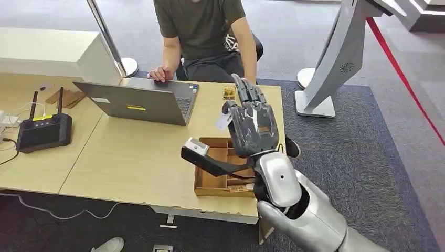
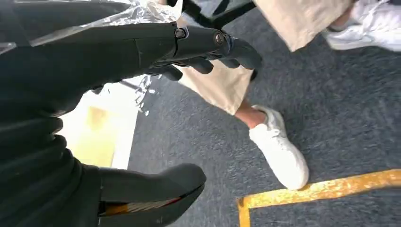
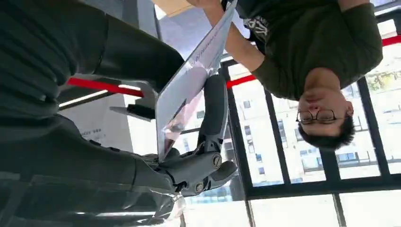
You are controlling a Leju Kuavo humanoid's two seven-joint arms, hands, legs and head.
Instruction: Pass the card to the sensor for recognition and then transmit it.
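Card [image 3: 191, 80] pinched in right hand [image 1: 253, 126], held up in the middle of the frame, above the brown box [image 1: 210, 181] on the table [image 1: 131, 157]. Past it, person [image 1: 202, 31] at top middle, by the laptop [image 1: 139, 100]. Left hand [image 2: 142, 52] holding nothing, fingers curled a bit, over grey floor [image 2: 340, 118].

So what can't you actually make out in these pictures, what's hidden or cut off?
- Card: its print is unreadable in the right wrist view, seen at a steep angle; in the head view the right hand covers all but a corner.
- Cardboard tray: its contents are largely hidden in the head view by the right arm and a black bracket.
- Left hand: out of the head view.
- Person: cut off by the head view's top edge.
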